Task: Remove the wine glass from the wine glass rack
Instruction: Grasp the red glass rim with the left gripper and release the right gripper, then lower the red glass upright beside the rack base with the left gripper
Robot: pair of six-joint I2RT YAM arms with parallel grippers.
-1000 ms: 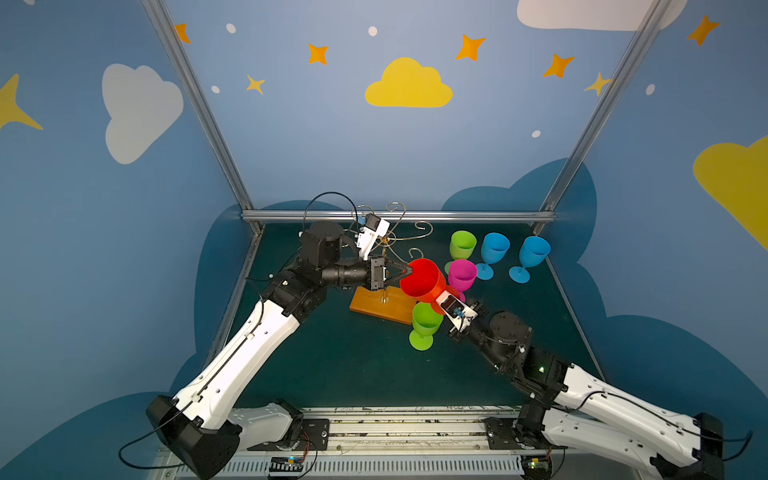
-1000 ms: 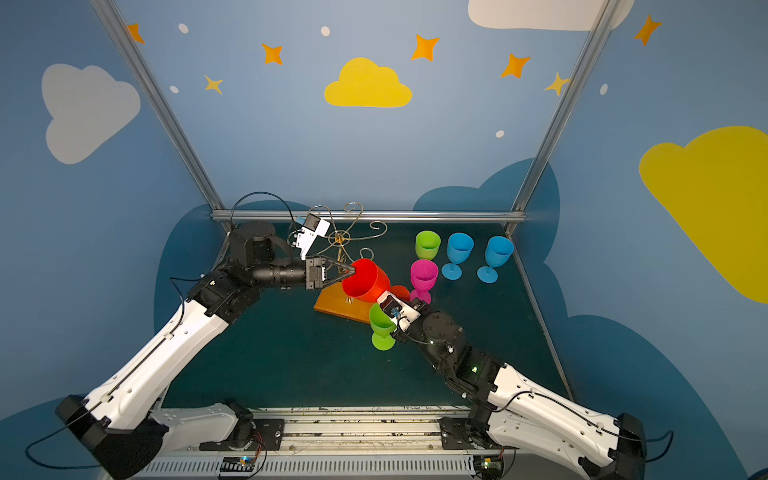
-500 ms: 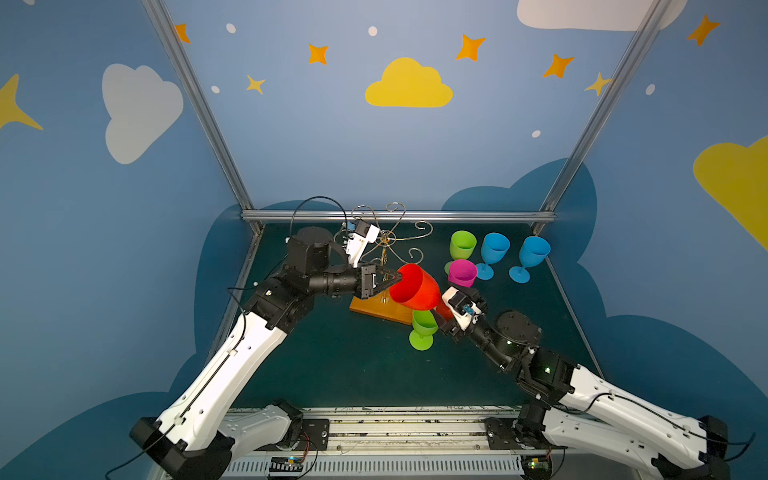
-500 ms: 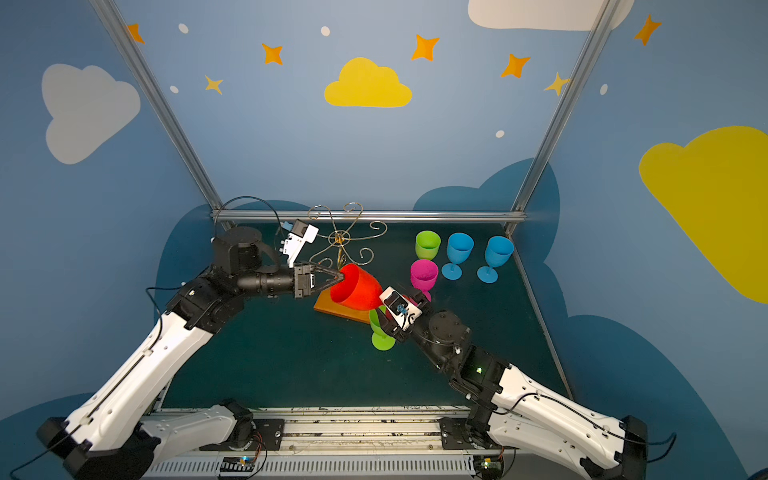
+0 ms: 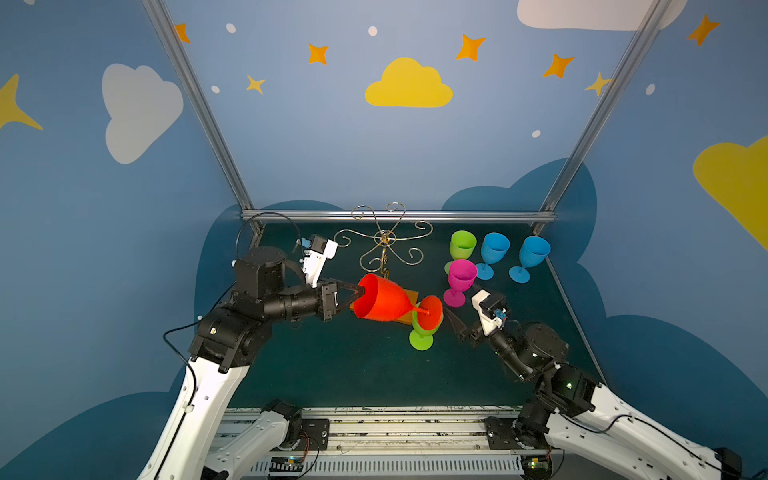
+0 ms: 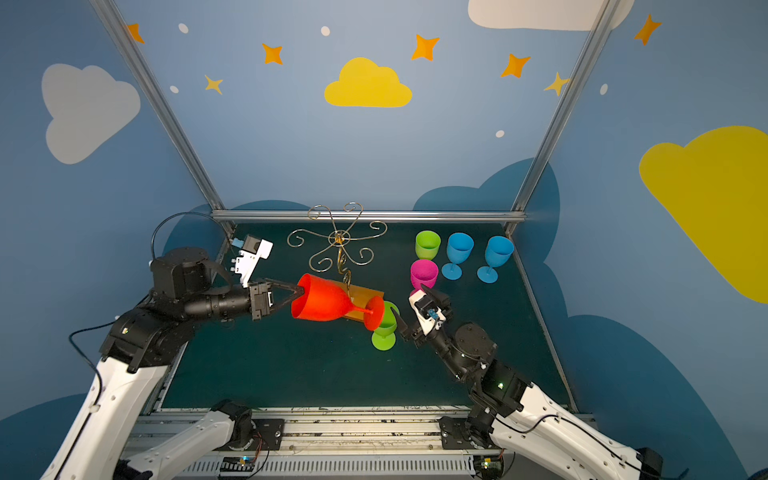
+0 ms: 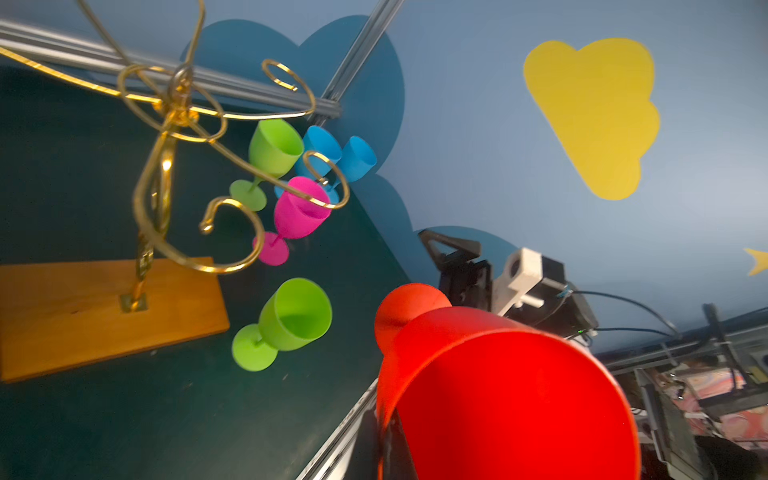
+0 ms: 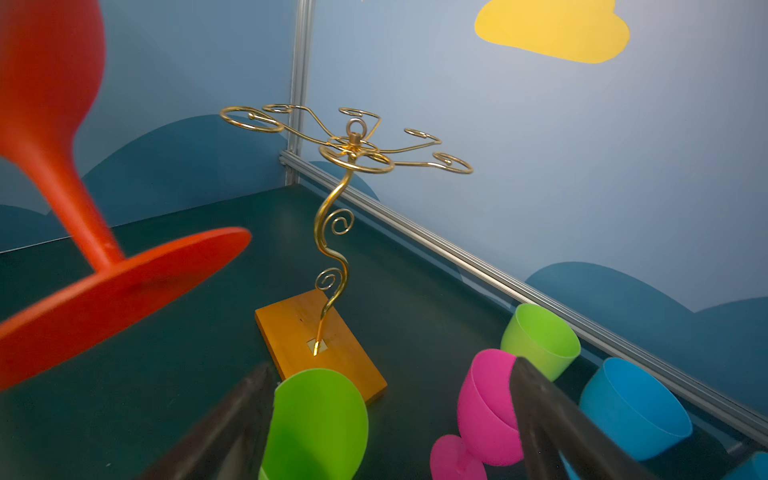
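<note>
The red wine glass point(image 5: 384, 301) point(image 6: 324, 301) hangs on its side above the table, off the wine glass rack point(image 5: 384, 239). Its foot points right, over a green glass point(image 5: 422, 336). My left gripper point(image 5: 359, 293) point(image 6: 300, 293) is shut on the bowl's rim. In the left wrist view the red bowl point(image 7: 498, 395) hides most of the jaws. My right gripper point(image 6: 409, 301) point(image 8: 390, 370) stands open, just right of the red foot point(image 8: 124, 286) and apart from it. The gold wire rack on its wooden base point(image 8: 291, 328) carries no glass.
The green glass point(image 8: 320, 419) stands upright in front of the rack's base, close to my right fingers. Further right stand a pink glass point(image 5: 459, 278), another green one point(image 5: 462, 245) and two blue ones point(image 5: 494, 249) point(image 5: 534, 251). Walls and aluminium rails enclose the table.
My right gripper has opened, let go of the red glass's stem and drawn back to the right. My left arm has carried the glass left and forward, away from the rack.
</note>
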